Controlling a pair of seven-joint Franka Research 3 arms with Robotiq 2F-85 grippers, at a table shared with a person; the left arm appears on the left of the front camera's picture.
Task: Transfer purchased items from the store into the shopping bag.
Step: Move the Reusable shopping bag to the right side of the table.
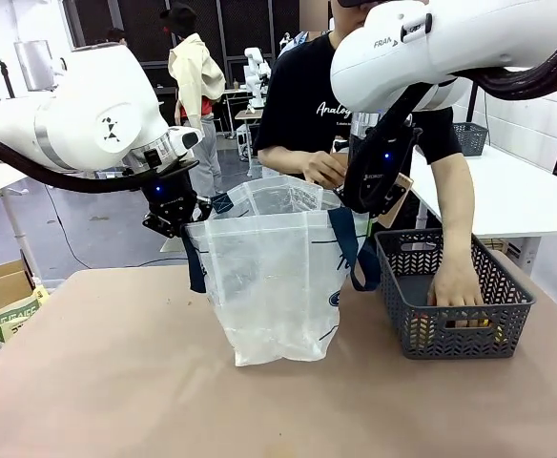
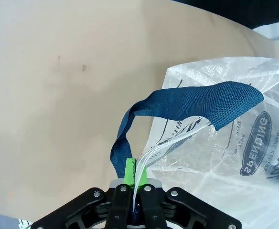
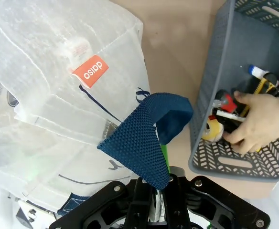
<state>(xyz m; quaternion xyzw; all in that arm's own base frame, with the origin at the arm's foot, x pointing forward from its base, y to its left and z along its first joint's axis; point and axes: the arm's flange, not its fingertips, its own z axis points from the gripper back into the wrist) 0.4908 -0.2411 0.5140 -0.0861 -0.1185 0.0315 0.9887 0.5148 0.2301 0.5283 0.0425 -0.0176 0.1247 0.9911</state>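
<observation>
Bag (image 1: 274, 286) stood mid-table, nearest me, mouth stretched left-right btwn the two grippers. Left gripper (image 2: 134, 171) was pressed together on the bag's left rim, right by the navy strap (image 2: 192, 102). Right gripper (image 3: 159, 171) pinched the right rim & its strap the same way. Basket (image 1: 450, 310) sat just right of the bag, toward the table's right edge, w/ the items (image 3: 213, 128) inside. Person's hand (image 1: 457, 284) was down in the basket on them, far nearer than either gripper. Other hand (image 1: 324, 169) hovered at the bag's far rim. My guess: the next move called for a short carry leftward, basket to open mouth.
</observation>
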